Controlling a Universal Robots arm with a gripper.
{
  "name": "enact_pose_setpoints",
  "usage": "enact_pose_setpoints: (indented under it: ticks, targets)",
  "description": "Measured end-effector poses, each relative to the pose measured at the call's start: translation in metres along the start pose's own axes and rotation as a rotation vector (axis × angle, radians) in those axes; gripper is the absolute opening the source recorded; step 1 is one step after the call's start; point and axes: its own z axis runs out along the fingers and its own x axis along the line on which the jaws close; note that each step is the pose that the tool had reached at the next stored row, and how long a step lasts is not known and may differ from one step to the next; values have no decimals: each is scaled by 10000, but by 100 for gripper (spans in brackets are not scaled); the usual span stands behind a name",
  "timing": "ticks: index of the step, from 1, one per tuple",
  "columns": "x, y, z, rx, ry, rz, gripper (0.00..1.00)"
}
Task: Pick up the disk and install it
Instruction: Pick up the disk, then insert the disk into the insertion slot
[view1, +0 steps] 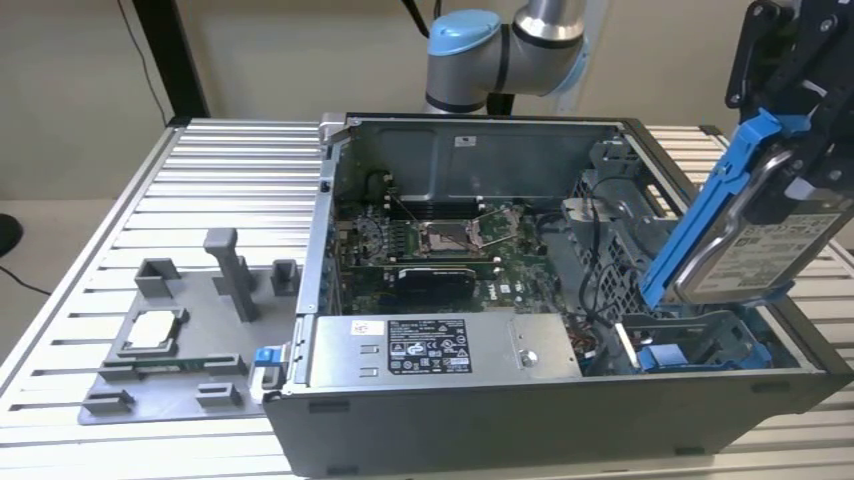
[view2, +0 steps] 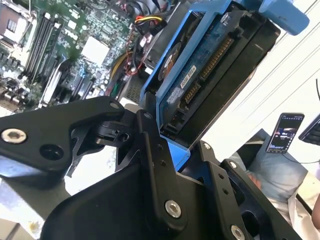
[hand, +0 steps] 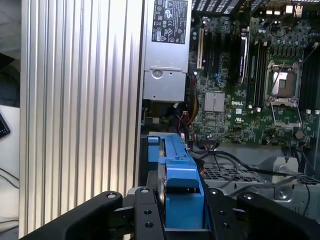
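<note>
— Over the worktop (view1: 80, 230), where?
— At the exterior view's right, above the bay (view1: 701, 340) of the open case (view1: 534, 410): the disk (view1: 761, 250), tilted, seemingly not seated.
— Handling?
— By judgement stiff, weighty, shock-sensitive; best taken by the blue bracket's (view1: 714, 190) edges.
— Tool (hand: 182, 215)?
— Clenched on the disk, arm (view1: 514, 30) reaching over from the far side.

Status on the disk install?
Gripper shut on the disk. Disk tilted above the drive bay, exterior view's right of the case, not seated. Cables near the bay.
</note>
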Motion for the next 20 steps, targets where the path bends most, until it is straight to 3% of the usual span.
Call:
enact_pose_setpoints:
  ticks: [20]
  targets:
    - [37,-70,341,-5,-10,0,0]
